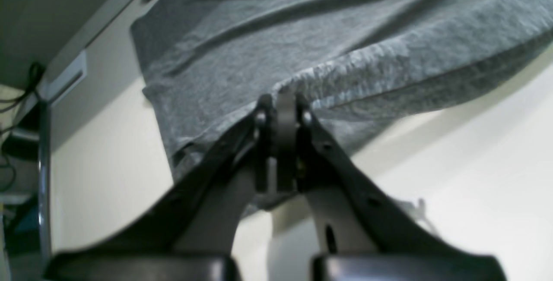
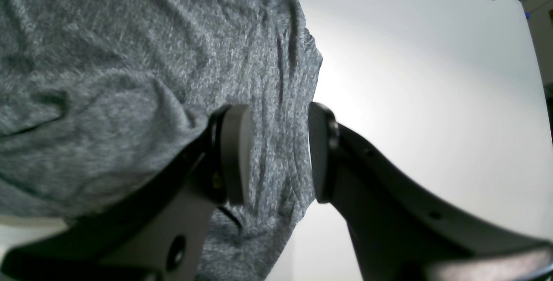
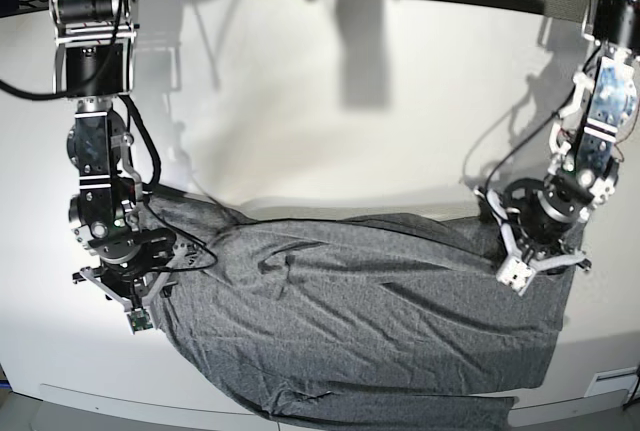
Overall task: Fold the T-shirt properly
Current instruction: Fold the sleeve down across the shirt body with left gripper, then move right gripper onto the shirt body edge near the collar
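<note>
Folding had barely begun when I checked my three views: the T-shirt (image 3: 370, 321) lay spread and rumpled across the near half of the white table (image 3: 330, 101), with no clean fold that I could make out. The left gripper (image 1: 280, 104) had its jaws pinched together on a raised edge of the grey knit, the cloth lifted off the tabletop there. The right gripper (image 2: 276, 151) stood over the opposite end with its jaws apart, a strip of fabric running between them, neither pad visibly pressing it. By my judgement, nearly all the work remained: sleeves to bring in, body to double over, creases to smooth. My count was one shirt, one table, two arms, two grippers.
</note>
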### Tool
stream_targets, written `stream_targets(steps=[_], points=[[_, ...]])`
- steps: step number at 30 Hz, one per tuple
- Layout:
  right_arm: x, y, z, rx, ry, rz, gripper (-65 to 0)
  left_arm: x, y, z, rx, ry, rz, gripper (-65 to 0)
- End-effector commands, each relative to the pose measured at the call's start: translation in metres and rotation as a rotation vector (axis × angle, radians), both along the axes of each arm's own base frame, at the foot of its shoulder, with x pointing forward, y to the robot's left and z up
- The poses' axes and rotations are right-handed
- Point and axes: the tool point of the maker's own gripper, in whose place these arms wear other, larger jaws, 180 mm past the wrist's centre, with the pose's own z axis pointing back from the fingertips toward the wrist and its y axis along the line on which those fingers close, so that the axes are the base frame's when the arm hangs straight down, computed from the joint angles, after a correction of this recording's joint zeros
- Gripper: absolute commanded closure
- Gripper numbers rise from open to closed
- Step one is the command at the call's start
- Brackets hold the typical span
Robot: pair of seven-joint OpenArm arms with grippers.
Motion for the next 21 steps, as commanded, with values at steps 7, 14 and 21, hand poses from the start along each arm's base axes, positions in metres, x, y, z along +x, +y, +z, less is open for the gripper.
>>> stream_targets(steps=[7,14,21], points=[[0.012,-0.004,0.025,-0.003,-0.070,0.000,-22.5,0.048,0.036,0.025,-0.017,-0.045,0.095,0.0],[0.012,-0.002,0.024,-0.004,-0.065,0.011,-22.5,0.066,0.052,0.023,-0.042,-0.023,0.150,0.0],[-0.010,0.052,0.000,-0.002,0.099,0.393,-22.5,0.064,0.044,0.019,-0.119,-0.003,0.153,0.0]])
